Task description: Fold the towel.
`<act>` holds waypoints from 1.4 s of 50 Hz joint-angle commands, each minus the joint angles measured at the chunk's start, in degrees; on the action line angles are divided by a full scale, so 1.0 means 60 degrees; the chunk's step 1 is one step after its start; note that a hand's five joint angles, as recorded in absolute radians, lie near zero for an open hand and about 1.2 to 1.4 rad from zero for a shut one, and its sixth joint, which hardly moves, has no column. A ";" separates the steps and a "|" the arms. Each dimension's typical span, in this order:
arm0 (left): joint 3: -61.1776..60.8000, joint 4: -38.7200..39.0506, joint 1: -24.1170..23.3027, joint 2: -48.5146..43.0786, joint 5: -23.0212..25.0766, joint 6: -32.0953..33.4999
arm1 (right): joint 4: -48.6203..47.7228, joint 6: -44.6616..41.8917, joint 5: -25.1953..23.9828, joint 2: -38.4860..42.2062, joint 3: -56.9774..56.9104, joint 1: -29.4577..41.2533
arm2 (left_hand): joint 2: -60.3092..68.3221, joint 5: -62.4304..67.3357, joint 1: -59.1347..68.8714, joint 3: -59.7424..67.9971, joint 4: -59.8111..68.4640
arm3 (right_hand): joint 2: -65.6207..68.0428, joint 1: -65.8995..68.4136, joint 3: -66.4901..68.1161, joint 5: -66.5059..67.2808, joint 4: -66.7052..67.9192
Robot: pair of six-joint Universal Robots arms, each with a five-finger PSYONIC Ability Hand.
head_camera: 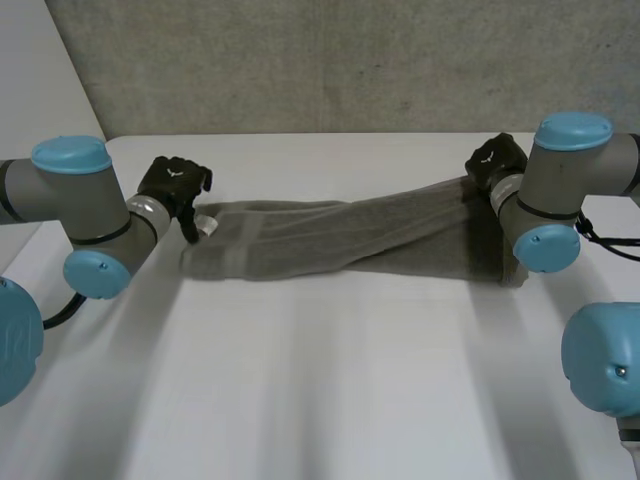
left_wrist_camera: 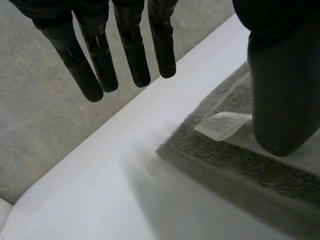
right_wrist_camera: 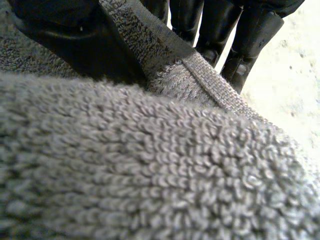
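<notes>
The towel (head_camera: 350, 238) lay stretched across the far half of the white worktop (head_camera: 320, 390). In the head view its long axis ran from 9 o'clock to 3 o'clock, and the right end angled a little toward 2 o'clock. It was bunched lengthwise into long folds rather than spread flat. A small white label (head_camera: 206, 225) showed at its 9 o'clock end.

Behind the worktop, at 12 o'clock, stood a grey wall (head_camera: 350, 60). My right arm (head_camera: 560, 185) crossed in front of the towel's 3 o'clock end and hid part of it.

My left hand (head_camera: 172, 183) sat at the towel's 9 o'clock end. Its fingers (left_wrist_camera: 132, 55) were straight and spread out past the worktop's edge. The thumb (left_wrist_camera: 280, 90) hung just over the label corner, well apart from the fingers, so that hand gripped nothing.

My right hand (head_camera: 493, 160) was at the opposite end. There the hemmed edge ran between its thumb (right_wrist_camera: 65, 40) and fingers (right_wrist_camera: 250, 40), which were clamped on the cloth.
</notes>
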 commanded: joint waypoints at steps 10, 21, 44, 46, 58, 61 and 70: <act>-0.0121 0.0339 -0.0236 -0.0269 -0.0045 -0.0014 | -0.0075 0.0229 0.0178 0.0745 -0.0439 0.0146 | -0.0257 -0.0072 -0.0302 -0.0256 -0.0324 | -0.7477 -0.7578 -0.7682 -0.7670 -0.7665; -0.1114 0.0324 -0.0383 0.0899 -0.0002 -0.0131 | 0.0099 0.1249 0.0236 -0.0759 -0.0615 0.0190 | -0.0089 0.0097 -0.0134 -0.0088 -0.0156 | -1.0961 -1.1063 -1.1166 -1.1155 -1.1149; -0.7197 0.2419 -0.0148 0.4375 0.1757 -0.0014 | 0.4114 0.5766 -0.0833 -0.4294 0.4014 -0.0381 | 0.1173 0.1358 0.1128 0.1174 0.1106 | -1.0961 -1.1063 -1.1166 -1.1155 -1.1149; -0.7430 0.2711 -0.0061 0.4287 0.1757 0.0000 | 0.3094 0.5606 -0.0935 -0.5329 0.5850 -0.0629 | 0.1201 0.1386 0.1156 0.1202 0.1134 | -1.0961 -1.1063 -1.1166 -1.1155 -1.1149; -0.7270 0.3738 0.0013 0.3525 0.1713 0.0000 | -0.0002 0.5283 -0.0936 -0.6593 1.0239 -0.0659 | 0.1145 0.1330 0.1100 0.1146 0.1078 | -1.0961 -1.1063 -1.1166 -1.1155 -1.1149; -0.6979 0.3840 0.0013 0.3205 0.1698 -0.0014 | -0.0984 0.5283 -0.0936 -0.6623 1.0972 -0.0616 | 0.1173 0.1358 0.1128 0.1174 0.1106 | -1.0751 -1.0852 -1.0956 -1.0944 -1.0939; -0.6290 0.3825 0.0013 0.2296 0.1683 -0.0029 | -0.2770 0.5224 -0.0862 -0.6068 1.1617 -0.0689 | 0.1229 0.1414 0.1184 0.1230 0.1162 | -1.0527 -1.0629 -1.0733 -1.0721 -1.0715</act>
